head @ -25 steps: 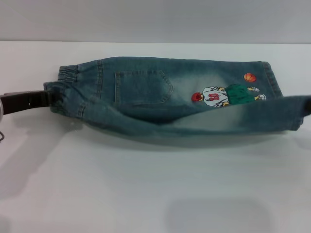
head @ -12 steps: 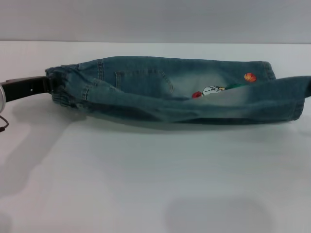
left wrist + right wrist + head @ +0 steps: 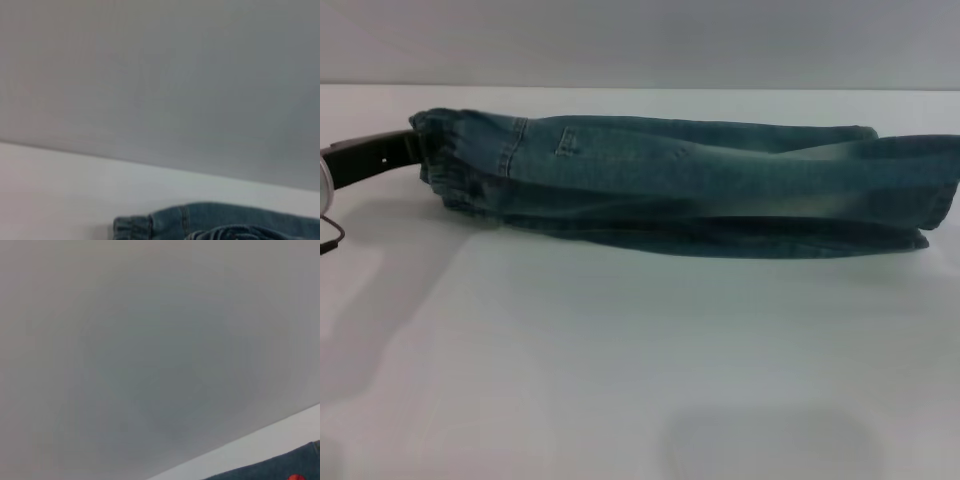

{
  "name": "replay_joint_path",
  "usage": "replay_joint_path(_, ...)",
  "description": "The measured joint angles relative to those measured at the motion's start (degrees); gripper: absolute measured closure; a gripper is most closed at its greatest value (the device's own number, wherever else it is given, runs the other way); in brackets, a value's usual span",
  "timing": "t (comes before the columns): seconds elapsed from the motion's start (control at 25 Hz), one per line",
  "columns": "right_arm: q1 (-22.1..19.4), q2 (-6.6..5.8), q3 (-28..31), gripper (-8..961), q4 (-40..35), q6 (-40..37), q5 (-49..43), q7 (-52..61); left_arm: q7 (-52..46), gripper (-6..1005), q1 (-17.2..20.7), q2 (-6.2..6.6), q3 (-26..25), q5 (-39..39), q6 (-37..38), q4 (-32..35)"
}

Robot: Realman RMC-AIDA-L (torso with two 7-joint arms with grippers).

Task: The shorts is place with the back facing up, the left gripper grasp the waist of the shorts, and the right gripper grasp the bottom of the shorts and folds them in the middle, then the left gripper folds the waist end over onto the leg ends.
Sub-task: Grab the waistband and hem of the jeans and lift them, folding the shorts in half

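Denim shorts (image 3: pixel 700 185), faded blue-green and thick-looking, lie folded lengthwise into a long, low bundle across the far half of a smooth white table (image 3: pixel 620 370). The cloth is paler along the raised top fold and darker in the creases beneath it. The near layer is drawn up and over, so only one corner of a patch pocket (image 3: pixel 567 143) with its stitching peeks out near my left end.

At my left, the waist of the shorts (image 3: pixel 448 165) is a gathered, puckered elastic band, bunched into soft ridges. My left gripper (image 3: pixel 415 150) reaches in from the left edge at this band; its black wrist meets the ruffled cloth, and the fabric hides the fingers, but they are clenched on it.

At my right, the bottom of the shorts (image 3: pixel 935 200) ends in flat, straight stitched hems that run to the picture's edge. My right gripper is out of view there.

My left wrist camera shows the ruffled band and a seam of the denim low against a plain grey wall (image 3: pixel 160 75). My right wrist camera shows the same wall, a sliver of table and a corner of denim with a small red-orange spot (image 3: pixel 296 477).
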Motion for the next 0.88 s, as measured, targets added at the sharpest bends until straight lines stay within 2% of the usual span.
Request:
replay_joint_path(0.68, 6.0, -0.25, 6.1, 898, -9.5, -1.0, 0.2, -4.9, 0.6, 770, -3.9, 0.01, 0.0, -1.1, 3.7, 5.8)
replay_joint_path(0.8, 7.6, -0.38, 7.0, 898, -11.2, -1.1, 0.2, -7.1, 0.8, 763, -4.9, 0.01, 0.6, -1.2, 6.0, 7.3)
replay_joint_path(0.88, 8.9, -0.35, 8.0, 898, -12.9, -1.7, 0.5, -12.6, 2.3, 758, -6.0, 0.00, 2.4, -1.6, 10.6, 10.0)
